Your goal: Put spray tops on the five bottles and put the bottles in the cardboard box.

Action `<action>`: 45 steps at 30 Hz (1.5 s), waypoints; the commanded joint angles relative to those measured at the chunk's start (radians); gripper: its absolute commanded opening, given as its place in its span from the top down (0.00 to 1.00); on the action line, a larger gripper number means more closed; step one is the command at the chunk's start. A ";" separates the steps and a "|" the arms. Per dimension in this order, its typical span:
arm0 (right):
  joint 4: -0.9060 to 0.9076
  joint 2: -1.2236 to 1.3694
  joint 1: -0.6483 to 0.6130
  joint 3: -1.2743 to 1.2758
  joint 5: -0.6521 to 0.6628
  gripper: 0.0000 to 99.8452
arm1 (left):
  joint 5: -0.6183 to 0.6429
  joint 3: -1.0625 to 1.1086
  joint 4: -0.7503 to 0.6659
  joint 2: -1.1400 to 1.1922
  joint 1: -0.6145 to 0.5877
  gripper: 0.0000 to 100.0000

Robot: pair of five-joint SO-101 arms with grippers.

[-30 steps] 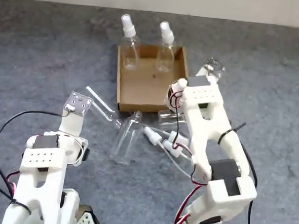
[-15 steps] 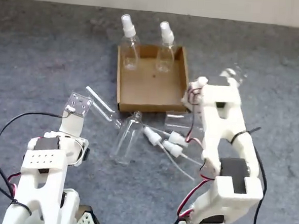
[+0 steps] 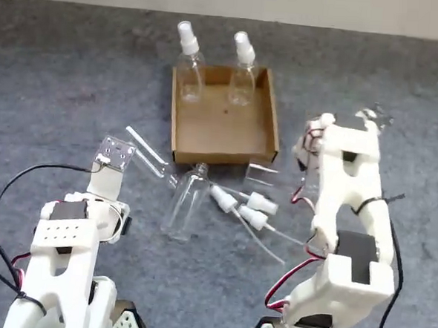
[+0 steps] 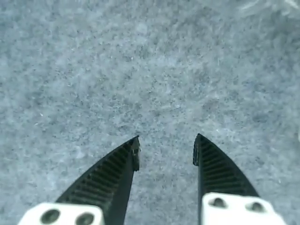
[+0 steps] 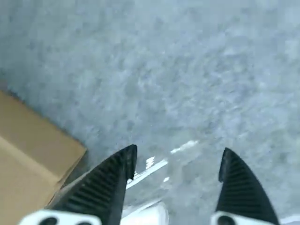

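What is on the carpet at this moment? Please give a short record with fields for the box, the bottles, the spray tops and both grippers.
box: cardboard box, open, on grey carpet
in box: first capped bottle and second capped bottle, upright at the far wall
outside box: uncapped bottle, lying in front of the box
loose spray tops: several, beside the uncapped bottle
left gripper: open, above bare carpet
right gripper: open, near a box corner

We can barely outline the clear bottle (image 3: 260, 171) at the box's (image 3: 174, 117) five o'clock corner; in the right wrist view a glassy streak (image 5: 161, 164) blurs.
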 commanded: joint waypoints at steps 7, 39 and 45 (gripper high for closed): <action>0.010 -0.008 0.231 -0.012 0.153 0.85 | 0.005 -0.005 -0.014 -0.004 0.012 0.83; 0.180 0.117 -0.117 -0.222 -0.419 0.63 | 0.005 -0.005 -0.015 -0.004 0.012 0.83; 0.180 0.196 -0.116 -0.223 -0.411 0.63 | 0.005 -0.005 -0.015 -0.004 0.012 0.83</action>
